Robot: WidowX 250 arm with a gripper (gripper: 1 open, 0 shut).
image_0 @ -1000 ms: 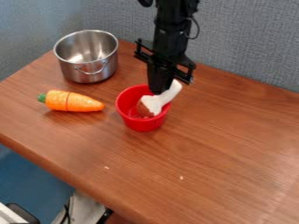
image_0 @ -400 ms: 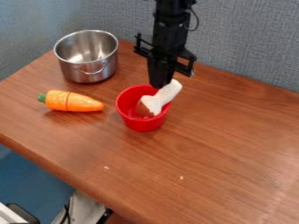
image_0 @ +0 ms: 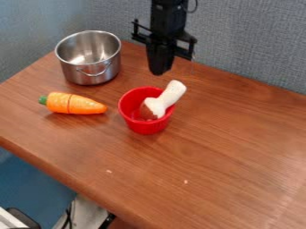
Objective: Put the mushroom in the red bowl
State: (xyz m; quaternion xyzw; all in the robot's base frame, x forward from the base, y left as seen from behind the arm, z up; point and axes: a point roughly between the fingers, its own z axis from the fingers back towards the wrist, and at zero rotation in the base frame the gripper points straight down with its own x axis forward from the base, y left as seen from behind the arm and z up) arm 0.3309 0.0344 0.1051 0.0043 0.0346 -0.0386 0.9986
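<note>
Black hand (image_0: 159,68) pointing downward, above the red bowl (image_0: 145,112)

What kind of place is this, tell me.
Probably a robot test table rather than a real kitchen: a robot gripper hangs over a wooden tabletop, with a toy-like carrot and a plain grey partition behind.

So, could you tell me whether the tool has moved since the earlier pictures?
Yes, the tool has moved up, away from the red bowl.
</note>
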